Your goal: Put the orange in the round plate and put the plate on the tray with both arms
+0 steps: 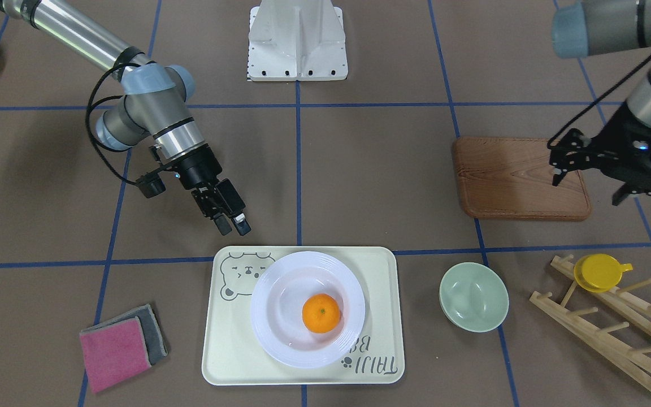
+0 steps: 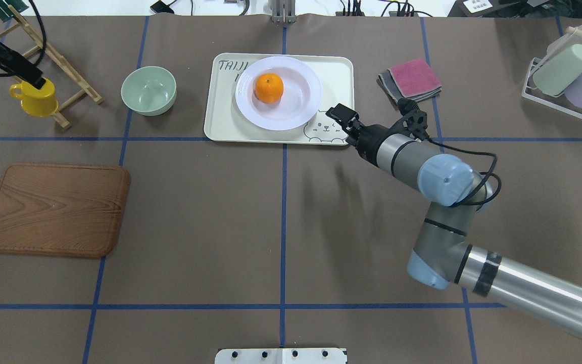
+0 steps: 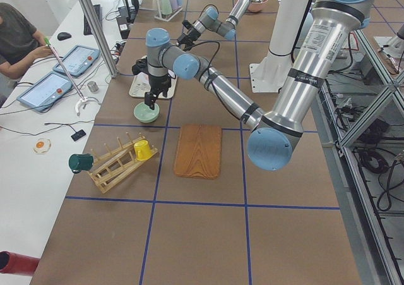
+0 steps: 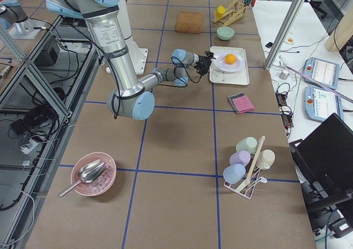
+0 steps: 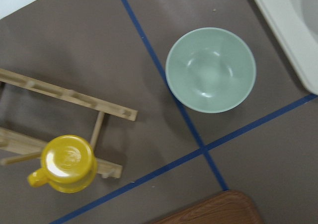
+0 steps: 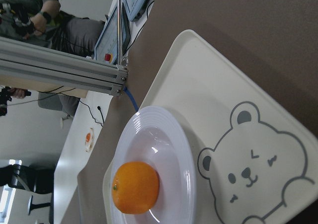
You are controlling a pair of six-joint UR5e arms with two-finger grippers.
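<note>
Task looks complete: orange [image 1: 321,312] sitting in the plate [image 1: 280,308], plate resting on the tray [image 1: 229,350], midway along the table's far edge. Right gripper [image 1: 233,225] empty, fingers wide apart, just off the tray's bear corner. Left gripper [image 1: 587,186] spread wide, empty, raised toward the table's left end. Next, probably just drawing both arms clear.

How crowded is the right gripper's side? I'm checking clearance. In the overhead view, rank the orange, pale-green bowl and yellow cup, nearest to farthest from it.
From the right gripper:
1. orange, in the round plate on the tray, just view-left of it.
2. pale-green bowl, view-left of the tray.
3. yellow cup, far view-left edge.
</note>
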